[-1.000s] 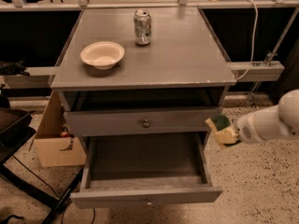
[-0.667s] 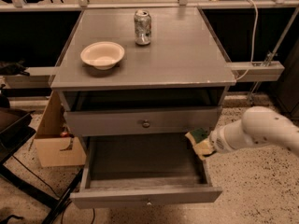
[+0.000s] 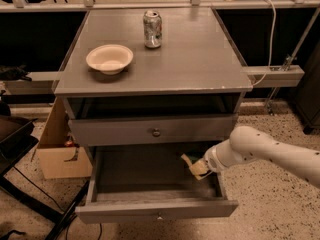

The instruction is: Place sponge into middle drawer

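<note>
The middle drawer (image 3: 125, 212) is pulled open below the cabinet's upper knobbed front (image 3: 156, 132). My white arm reaches in from the right. My gripper (image 3: 194, 165) hangs over the right side of the drawer's inside, just above its floor. It is shut on the sponge (image 3: 198, 170), which shows as a pale yellow block between the fingers. Its dark green layer is hard to make out.
On the grey cabinet top (image 3: 200, 59) stand a cream bowl (image 3: 109, 58) and a soda can (image 3: 152, 29). A cardboard box (image 3: 57, 151) sits on the floor at the left. A dark stand's legs (image 3: 30, 199) cross the floor at the lower left. A white cable (image 3: 272, 29) hangs at the right.
My gripper has moved left and down with the sponge, from beside the cabinet's right edge to inside the open drawer.
</note>
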`<action>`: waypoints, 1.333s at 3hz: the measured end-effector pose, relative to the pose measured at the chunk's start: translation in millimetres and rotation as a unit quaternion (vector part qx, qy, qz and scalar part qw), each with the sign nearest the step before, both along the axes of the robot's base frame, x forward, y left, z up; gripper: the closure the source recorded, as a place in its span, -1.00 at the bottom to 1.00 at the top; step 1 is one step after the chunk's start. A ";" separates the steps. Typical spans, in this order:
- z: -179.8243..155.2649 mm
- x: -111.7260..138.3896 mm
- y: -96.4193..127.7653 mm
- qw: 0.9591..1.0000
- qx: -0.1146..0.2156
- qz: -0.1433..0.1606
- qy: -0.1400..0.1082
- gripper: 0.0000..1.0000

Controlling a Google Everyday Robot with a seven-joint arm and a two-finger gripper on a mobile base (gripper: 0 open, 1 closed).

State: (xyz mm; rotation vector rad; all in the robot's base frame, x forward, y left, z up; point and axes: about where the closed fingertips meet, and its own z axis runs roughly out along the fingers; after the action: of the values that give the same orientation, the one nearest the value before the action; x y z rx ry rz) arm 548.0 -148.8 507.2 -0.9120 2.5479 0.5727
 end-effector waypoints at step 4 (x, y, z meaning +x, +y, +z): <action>-86.1 5.3 8.2 0.998 0.006 -0.010 0.054 0.05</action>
State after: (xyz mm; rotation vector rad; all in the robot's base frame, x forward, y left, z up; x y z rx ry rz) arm 553.3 -140.7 421.1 -0.8739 2.6425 0.6467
